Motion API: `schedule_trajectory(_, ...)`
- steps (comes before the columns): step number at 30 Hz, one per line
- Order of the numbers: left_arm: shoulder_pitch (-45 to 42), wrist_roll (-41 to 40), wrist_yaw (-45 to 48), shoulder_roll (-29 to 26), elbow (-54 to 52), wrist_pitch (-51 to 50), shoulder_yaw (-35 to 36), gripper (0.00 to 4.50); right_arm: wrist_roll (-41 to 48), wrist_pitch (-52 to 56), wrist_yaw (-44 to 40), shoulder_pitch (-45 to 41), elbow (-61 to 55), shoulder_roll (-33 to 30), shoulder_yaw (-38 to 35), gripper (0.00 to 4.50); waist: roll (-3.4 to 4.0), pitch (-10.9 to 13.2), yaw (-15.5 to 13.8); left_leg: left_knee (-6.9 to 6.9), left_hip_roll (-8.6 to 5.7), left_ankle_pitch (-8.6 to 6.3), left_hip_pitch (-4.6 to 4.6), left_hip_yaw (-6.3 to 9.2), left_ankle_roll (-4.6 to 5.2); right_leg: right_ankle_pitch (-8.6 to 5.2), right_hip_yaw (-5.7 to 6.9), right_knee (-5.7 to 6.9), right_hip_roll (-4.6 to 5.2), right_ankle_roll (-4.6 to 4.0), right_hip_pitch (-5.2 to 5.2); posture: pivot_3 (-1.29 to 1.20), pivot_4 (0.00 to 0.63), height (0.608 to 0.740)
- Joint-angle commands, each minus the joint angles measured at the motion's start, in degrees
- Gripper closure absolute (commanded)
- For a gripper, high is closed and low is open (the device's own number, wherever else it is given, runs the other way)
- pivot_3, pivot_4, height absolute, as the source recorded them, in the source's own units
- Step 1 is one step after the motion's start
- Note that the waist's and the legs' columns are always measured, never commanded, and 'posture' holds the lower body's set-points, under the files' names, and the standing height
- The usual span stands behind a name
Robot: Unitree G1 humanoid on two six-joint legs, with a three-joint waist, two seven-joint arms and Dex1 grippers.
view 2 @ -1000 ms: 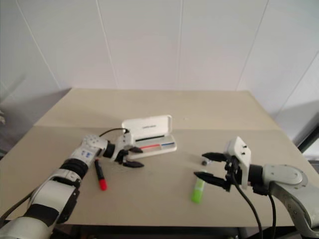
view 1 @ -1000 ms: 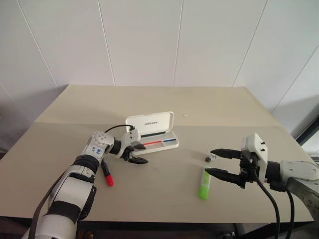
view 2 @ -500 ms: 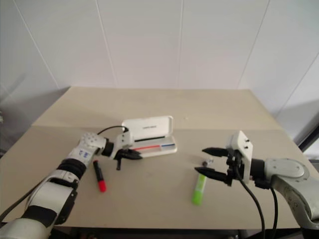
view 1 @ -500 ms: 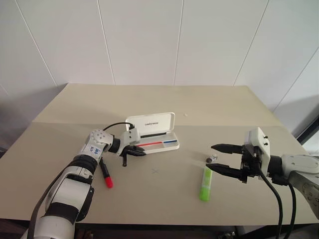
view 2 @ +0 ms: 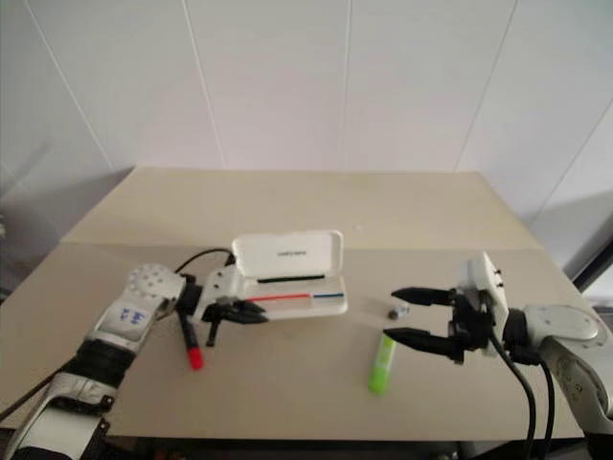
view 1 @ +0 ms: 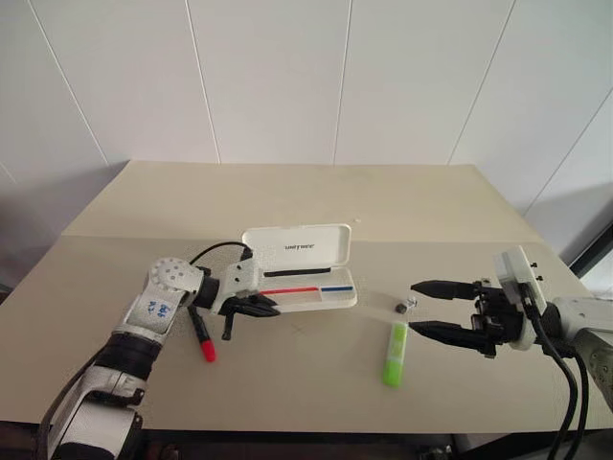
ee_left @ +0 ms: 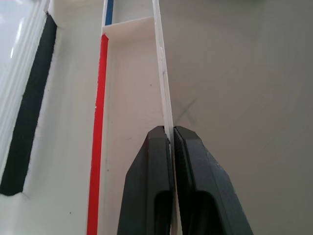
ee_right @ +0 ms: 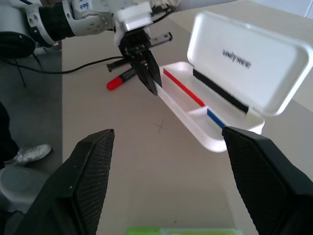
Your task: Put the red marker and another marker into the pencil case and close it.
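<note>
White plastic, the case [view 1: 305, 271] lies open at mid-counter [view 1: 316, 196], lid raised, red and blue stripes inside. The left fingers [ee_left: 171, 147] are closed on the thin front wall of its tray, at the end nearest the left arm; the left wrist view shows that wall pinched between the two black tips, which the head views cannot settle. The red marker [view 1: 202, 335] lies on the counter just outside that end of the case, beside the left forearm. The green marker [view 1: 394, 353] lies well to the right, with a tiny dark object [view 1: 401, 308] just beyond its far end. The right gripper [view 1: 433, 309] hovers beside the green marker with fingers spread wide and nothing between them.

Nothing is packed yet; the step in hand looks like steadying or positioning the case. Next, I judge, the left fingers must open and let go of the case. The right wrist view shows the lid's lettering and the left grip from the front.
</note>
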State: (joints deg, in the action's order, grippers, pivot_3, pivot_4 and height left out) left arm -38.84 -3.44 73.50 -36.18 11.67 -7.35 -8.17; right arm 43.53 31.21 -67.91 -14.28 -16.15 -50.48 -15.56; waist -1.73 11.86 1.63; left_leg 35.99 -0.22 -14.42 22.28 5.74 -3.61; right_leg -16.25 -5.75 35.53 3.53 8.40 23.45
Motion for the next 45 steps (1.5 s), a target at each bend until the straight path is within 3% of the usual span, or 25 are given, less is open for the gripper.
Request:
schedule_trajectory(1, 3.32, -2.33, -1.60, -1.38, -8.46, -1.76, 1.46, 4.46, 0.41, -0.80, -0.73, -0.64, -0.14, -0.45, -0.84, 0.00, 0.00, 0.00, -0.04, 0.00, 0.00, 0.00, 0.00, 0.00, 0.00, -0.01, 0.00, 0.00, 0.00, -0.01, 0.00, 0.00, 0.150, 0.740)
schedule_trajectory(8, 8.14, -0.59, -3.79, -1.45, -12.38, 0.39, -1.18, 4.46, -0.46, -0.90, -1.31, -3.22, 1.88, -0.12, 0.86, 0.00, 0.01, 0.00, -0.04, 0.04, 0.00, 0.00, 0.00, -0.01, 0.00, -0.01, 0.00, -0.01, 0.00, -0.03, -0.01, 0.00, 0.150, 0.740)
schedule_trajectory(18, 9.29, 2.67, -6.45, -0.66, -9.39, 6.07, -5.10, 4.46, -0.58, -0.74, -0.64, -3.65, 1.95, 0.14, 1.12, 0.00, 0.01, 0.01, -0.04, -0.02, 0.00, 0.00, 0.01, -0.02, 0.00, -0.03, 0.00, -0.08, 0.01, -0.05, 0.00, 0.00, 0.150, 0.740)
schedule_trajectory(22, 9.07, 1.74, -6.91, 0.18, -10.92, 4.05, -5.57, 3.39, -0.38, -0.45, -0.12, -3.59, 1.63, 0.24, 1.01, 0.00, 0.01, 0.01, -0.07, 0.00, 0.00, 0.00, 0.01, -0.02, 0.00, -0.03, 0.00, -0.07, 0.01, -0.05, 0.00, 0.00, 0.150, 0.740)
schedule_trajectory(32, 10.41, -2.79, -4.78, -3.41, -20.27, -3.40, -3.61, 0.18, 1.32, 0.69, 0.81, -2.38, -0.13, 0.03, -0.23, 0.00, 0.01, 0.01, 0.00, -0.02, 0.00, 0.00, 0.01, -0.02, 0.00, -0.03, 0.00, -0.06, 0.00, -0.05, 0.00, 0.00, 0.150, 0.740)
schedule_trajectory(41, 14.55, -9.00, -3.40, -11.96, -33.29, -14.69, 1.02, 0.04, 5.36, 4.59, -1.12, -1.00, -1.31, -1.45, -0.84, 0.00, 0.04, 0.03, 0.03, -0.04, 0.02, -0.01, 0.00, -0.03, 0.00, -0.06, 0.00, -0.07, -0.01, -0.11, 0.00, 0.00, 0.150, 0.740)
schedule_trajectory(45, 17.28, -11.61, -10.26, -12.13, -38.34, -24.08, 7.20, 0.04, 8.52, 7.15, -3.51, 0.07, -1.76, -2.68, -1.73, 0.00, 0.03, 0.04, 0.02, 0.00, 0.03, -0.01, 0.00, -0.03, 0.00, -0.11, 0.00, -0.10, -0.01, -0.20, -0.04, 0.00, 0.150, 0.740)
